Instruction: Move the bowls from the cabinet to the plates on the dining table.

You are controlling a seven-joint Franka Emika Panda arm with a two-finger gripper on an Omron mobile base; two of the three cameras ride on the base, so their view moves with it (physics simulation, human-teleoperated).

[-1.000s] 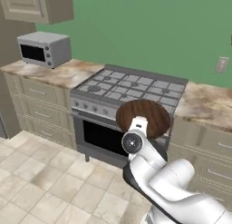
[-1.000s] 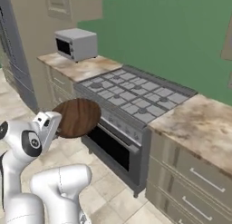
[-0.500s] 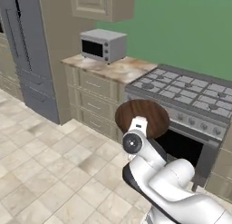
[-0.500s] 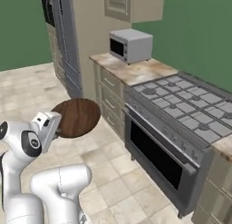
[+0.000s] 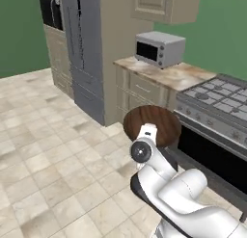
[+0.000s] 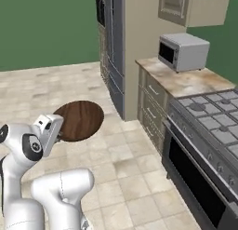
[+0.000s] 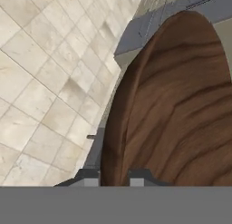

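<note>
1. Since a second ago the whole view has swung from the stove toward the refrigerator (image 5: 82, 63): the base is turning, and the brown bowl (image 5: 152, 126) has kept its place at the hand.
2. The gripper (image 7: 114, 177) is clamped on the bowl's rim, bowl just ahead of the fingers.
3. Held close and high, probably for clearance during travel.
4. Microwave (image 6: 183, 51) lies well beyond.
</note>
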